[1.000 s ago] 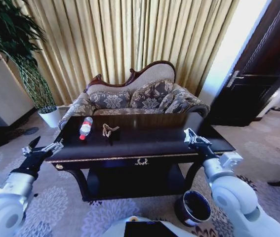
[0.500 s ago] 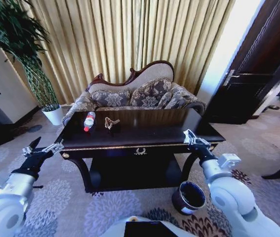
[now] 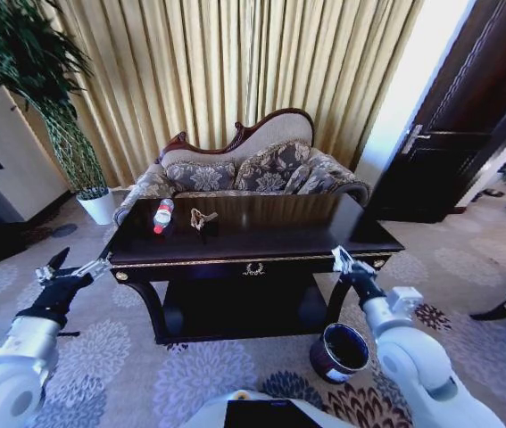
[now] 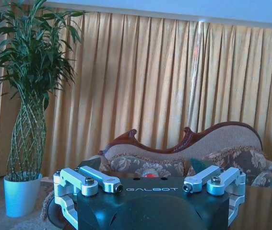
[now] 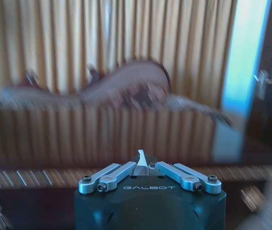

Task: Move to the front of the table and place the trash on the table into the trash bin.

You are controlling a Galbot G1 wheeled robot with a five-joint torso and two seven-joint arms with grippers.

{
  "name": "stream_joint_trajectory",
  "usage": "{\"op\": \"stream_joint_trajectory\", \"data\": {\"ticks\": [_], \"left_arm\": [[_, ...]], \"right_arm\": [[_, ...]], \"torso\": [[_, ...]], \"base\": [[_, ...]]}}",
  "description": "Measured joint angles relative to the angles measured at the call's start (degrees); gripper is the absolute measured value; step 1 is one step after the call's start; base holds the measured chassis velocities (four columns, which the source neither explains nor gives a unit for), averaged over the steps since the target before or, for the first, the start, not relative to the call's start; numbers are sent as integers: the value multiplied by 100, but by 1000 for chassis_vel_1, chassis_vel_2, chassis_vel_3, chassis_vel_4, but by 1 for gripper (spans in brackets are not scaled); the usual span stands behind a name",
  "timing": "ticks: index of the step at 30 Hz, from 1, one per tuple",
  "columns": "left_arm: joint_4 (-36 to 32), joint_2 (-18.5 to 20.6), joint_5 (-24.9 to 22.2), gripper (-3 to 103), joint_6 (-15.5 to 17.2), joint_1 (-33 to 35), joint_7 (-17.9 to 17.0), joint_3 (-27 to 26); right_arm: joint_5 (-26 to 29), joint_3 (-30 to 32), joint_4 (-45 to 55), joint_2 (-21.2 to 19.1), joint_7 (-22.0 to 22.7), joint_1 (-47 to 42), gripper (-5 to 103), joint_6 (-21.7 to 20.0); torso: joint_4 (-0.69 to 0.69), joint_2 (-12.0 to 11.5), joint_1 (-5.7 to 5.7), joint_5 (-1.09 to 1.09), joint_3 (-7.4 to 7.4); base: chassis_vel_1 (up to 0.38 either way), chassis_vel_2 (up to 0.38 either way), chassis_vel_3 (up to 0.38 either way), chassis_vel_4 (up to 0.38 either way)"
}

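Note:
The dark glossy table (image 3: 261,245) stands ahead of me, in front of a sofa. On its left part lie the trash pieces: a clear bottle with a red label (image 3: 162,216) on its side and a tan wrapper scrap (image 3: 202,218) just right of it. The dark round trash bin (image 3: 339,350) sits on the carpet by the table's right front leg. My left gripper (image 3: 70,270) hangs open off the table's left front corner, holding nothing (image 4: 150,184). My right gripper (image 3: 343,260) is shut on a thin light-coloured scrap, at the table's right front edge above the bin.
A patterned sofa (image 3: 244,174) and gold curtains stand behind the table. A tall plant in a white pot (image 3: 98,207) is at the back left, a dark door (image 3: 453,152) at the right. Carpet floor lies open on both sides of the table.
The whole view has shifted as the camera moved: the table now sits a little farther off and more centred, and more of the bin shows. The left arm keeps its pose; the right gripper has moved lower.

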Motion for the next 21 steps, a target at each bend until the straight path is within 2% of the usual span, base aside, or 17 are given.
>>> {"op": "stream_joint_trajectory", "data": {"ticks": [3, 4, 8, 14, 17, 19, 21], "left_arm": [[0, -11, 1, 100, 7, 2, 3, 18], [0, -11, 1, 100, 7, 2, 3, 18], [0, -39, 1, 100, -48, 76, 13, -45], [0, -90, 0, 100, -125, 127, 24, -72], [0, -155, -10, 100, -126, 100, 31, -46], [0, -199, -30, 100, -119, 37, 48, -25], [0, -200, -41, 100, -112, 26, 55, -26]], "right_arm": [[-488, -55, -848, 77, -158, -1, 0, 142], [-488, -55, -848, 77, -158, -1, 0, 142], [-744, -304, -2028, 170, -200, 343, 0, 249], [-666, -546, -2812, 210, -43, 819, 0, 235], [-769, -614, -3102, 190, -17, 1060, 0, 217], [-1090, -686, -3462, 143, -17, 1301, 0, 184], [-1170, -726, -3621, 111, -17, 1393, 0, 172]], "torso": [[0, 0, -1, 0, 0], [0, 0, -1, 0, 0], [2, 0, 0, 2, 0], [2, 0, 0, 0, 0], [3, 0, 0, 0, 0], [2, 0, 0, -1, 0], [1, 0, 0, 0, 0]], "base": [[0, 0, 0, 0], [0, 0, 0, 0], [0, 0, 0, 0], [0, 0, 0, 0], [0, 0, 0, 0], [0, 0, 0, 0], [0, 0, 0, 0]]}}
